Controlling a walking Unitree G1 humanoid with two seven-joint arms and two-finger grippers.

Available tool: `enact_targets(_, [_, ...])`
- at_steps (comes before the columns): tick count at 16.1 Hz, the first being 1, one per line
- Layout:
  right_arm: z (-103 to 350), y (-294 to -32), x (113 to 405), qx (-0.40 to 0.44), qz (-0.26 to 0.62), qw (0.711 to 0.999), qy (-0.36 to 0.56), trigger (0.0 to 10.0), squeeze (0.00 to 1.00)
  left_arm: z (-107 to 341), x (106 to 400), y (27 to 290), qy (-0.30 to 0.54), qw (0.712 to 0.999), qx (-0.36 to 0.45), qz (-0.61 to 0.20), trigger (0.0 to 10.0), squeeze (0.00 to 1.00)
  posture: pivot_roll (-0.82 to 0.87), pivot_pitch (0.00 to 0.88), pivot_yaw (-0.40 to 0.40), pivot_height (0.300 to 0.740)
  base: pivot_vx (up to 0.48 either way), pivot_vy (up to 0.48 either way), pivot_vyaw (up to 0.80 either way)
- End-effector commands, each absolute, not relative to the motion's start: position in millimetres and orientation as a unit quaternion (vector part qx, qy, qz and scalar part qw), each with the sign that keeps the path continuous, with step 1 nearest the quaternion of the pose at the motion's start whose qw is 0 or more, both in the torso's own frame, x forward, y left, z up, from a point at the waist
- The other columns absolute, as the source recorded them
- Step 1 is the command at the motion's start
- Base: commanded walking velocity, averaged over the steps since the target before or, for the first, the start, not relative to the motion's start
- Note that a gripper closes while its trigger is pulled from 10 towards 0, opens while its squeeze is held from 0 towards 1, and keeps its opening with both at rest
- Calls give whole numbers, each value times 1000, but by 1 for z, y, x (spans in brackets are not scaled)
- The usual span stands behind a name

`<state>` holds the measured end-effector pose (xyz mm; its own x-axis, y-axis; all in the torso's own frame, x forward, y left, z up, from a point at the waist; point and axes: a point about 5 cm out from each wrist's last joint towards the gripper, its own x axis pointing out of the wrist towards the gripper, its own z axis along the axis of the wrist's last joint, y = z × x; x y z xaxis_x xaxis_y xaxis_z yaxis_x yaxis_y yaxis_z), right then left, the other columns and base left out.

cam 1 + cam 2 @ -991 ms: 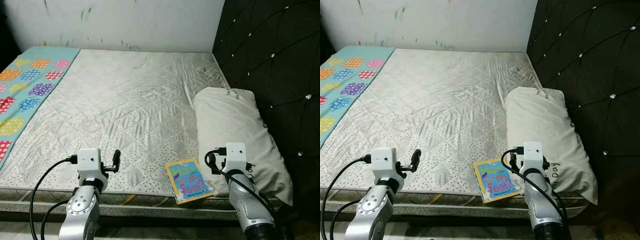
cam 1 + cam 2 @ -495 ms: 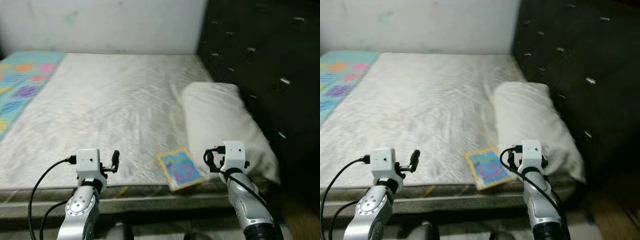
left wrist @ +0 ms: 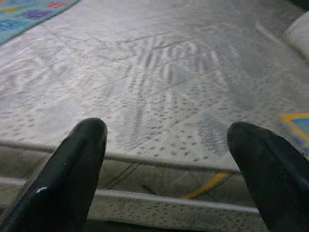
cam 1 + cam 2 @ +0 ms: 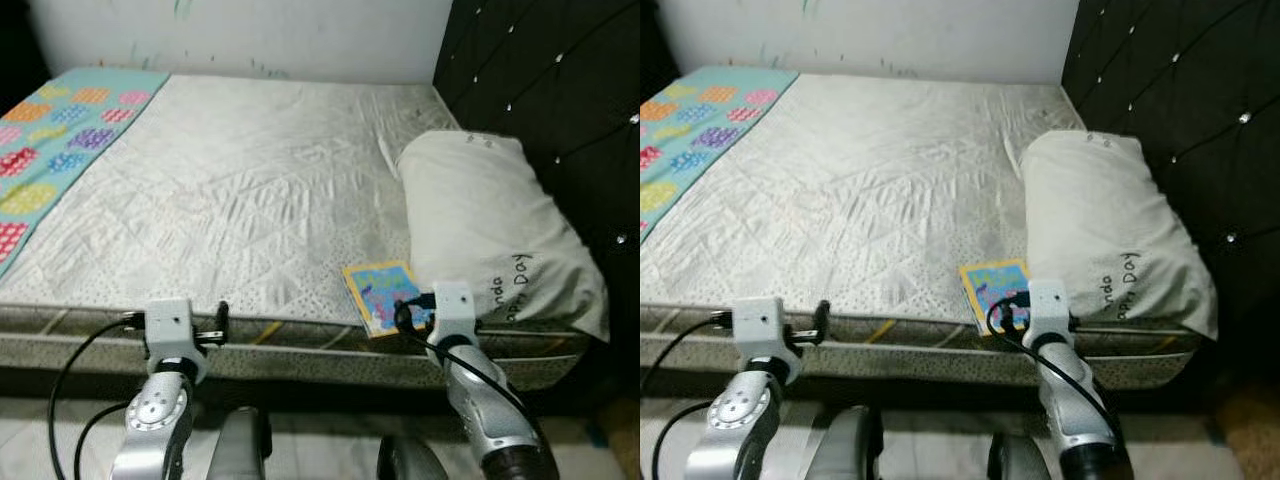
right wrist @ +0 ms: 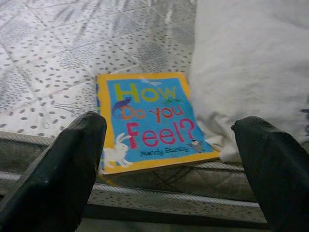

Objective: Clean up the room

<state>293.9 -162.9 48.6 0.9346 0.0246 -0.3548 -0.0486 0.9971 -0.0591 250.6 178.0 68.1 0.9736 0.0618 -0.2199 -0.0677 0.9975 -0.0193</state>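
both end effectors hang just short of the bed's near edge. right end effector [image 5: 164, 164] has its fingers spread wide and holds nothing, pointing at the book [image 5: 152, 121], which lies flat at the mattress [image 4: 240, 190] near edge, its right side touching the white pillow [image 4: 495, 230]. left end effector [image 3: 166, 169] is also wide open and empty, facing bare mattress on the near left. a teal blanket [image 4: 55, 130] with coloured spots lies along the bed's far left. a dark headboard [image 4: 560, 90] stands on the right.
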Motion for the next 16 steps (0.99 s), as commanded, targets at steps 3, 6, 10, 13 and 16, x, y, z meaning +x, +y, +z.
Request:
enact_targets(3, [54, -158, 297, -42, 39, 985, 163, 10000, 0, 73, 253, 182, 102, 994, -28, 36, 10000, 0, -74, 0, -16, 609, 0, 0, 0])
enact_targets(6, [54, -156, 297, -39, 47, 985, 160, 10000, 0, 72, 254, 181, 105, 993, -29, 37, 10000, 0, -74, 0, -17, 599, 0, 0, 0])
enact_targets(10, [54, -155, 298, -38, 51, 985, 160, 10000, 0, 72, 254, 180, 107, 993, -33, 37, 10000, 0, -74, 0, -20, 585, 0, 0, 0])
enact_targets(13, [55, -153, 298, -35, 62, 985, 159, 10000, 0, 73, 254, 179, 102, 994, -33, 32, 10000, 0, -75, 0, -20, 585, 0, 0, 0])
enact_targets(16, [54, -149, 297, -49, 85, 982, 161, 10000, 0, 74, 254, 178, 100, 994, -33, 27, 10000, 0, -78, 0, -19, 585, 213, 0, 0])
